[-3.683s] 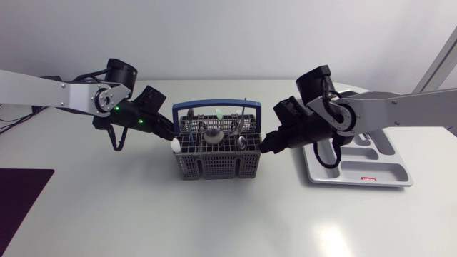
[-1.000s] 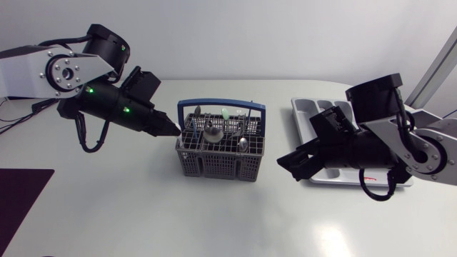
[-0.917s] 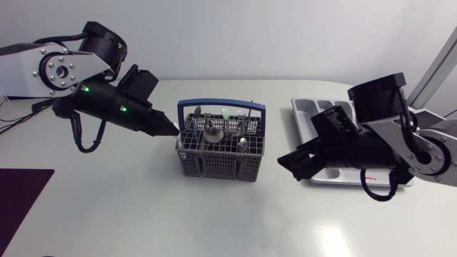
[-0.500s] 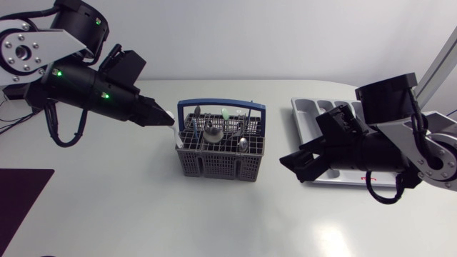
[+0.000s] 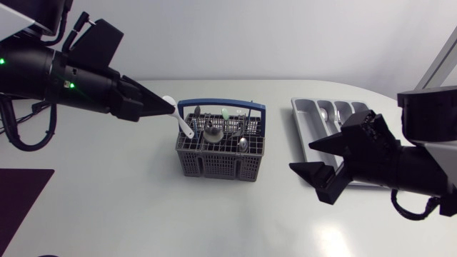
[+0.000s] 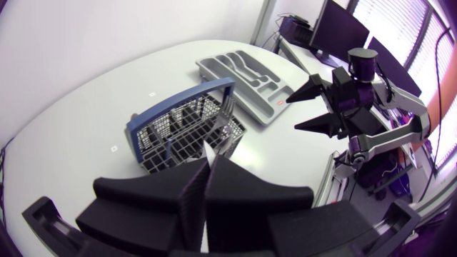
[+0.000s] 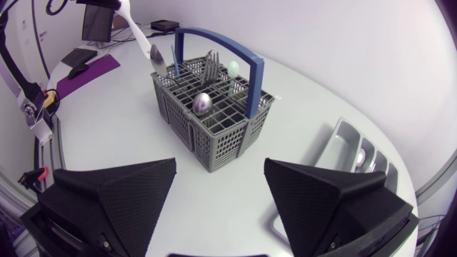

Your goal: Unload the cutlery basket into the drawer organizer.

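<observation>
My left gripper point(image 5: 165, 108) hangs above the left rim of the grey cutlery basket point(image 5: 214, 160) and is shut on a white plastic spoon point(image 5: 183, 124). The spoon slants down to the basket's top. In the left wrist view the spoon point(image 6: 208, 151) shows as a thin white strip between the closed fingers point(image 6: 235, 178), above the basket point(image 6: 187, 128). Several pieces of cutlery point(image 5: 213, 132) stand in the basket under its blue handle point(image 5: 221, 105). My right gripper point(image 5: 315, 158) is open and empty over the near part of the grey drawer organizer point(image 5: 298, 111).
The organizer point(image 7: 341, 139) holds a couple of metal spoons point(image 5: 325, 114) in its far compartments. A dark purple mat point(image 5: 21, 200) lies at the table's front left. From the right wrist, the basket point(image 7: 207, 114) sits ahead of the open gripper point(image 7: 220, 168).
My left arm has risen and drawn the white spoon up out of the basket. My right arm has pulled back from the basket toward the front right, its fingers still wide.
</observation>
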